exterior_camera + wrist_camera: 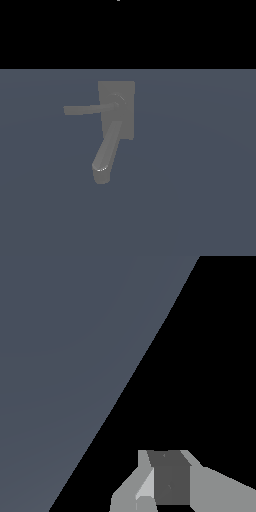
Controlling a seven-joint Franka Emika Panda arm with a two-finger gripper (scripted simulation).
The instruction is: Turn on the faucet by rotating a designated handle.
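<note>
A flat slate-blue floor [200, 175] fills the lower scene, ending at a straight edge with plain black beyond. The grey faucet [116, 112] stands near the middle of it. Its thick spout [106, 152] runs down toward the viewer, leaning slightly to the exterior view's left. The thin handle [82, 109] lies nearly level, pointing to the exterior view's left from its round hub [118, 101]. The exterior view shows no arm. The wrist view shows only floor, blackness and part of the gripper [165, 481]; whether its fingers are spread, I cannot tell.

Gripper [165, 481] partly visible, state unclear
</note>
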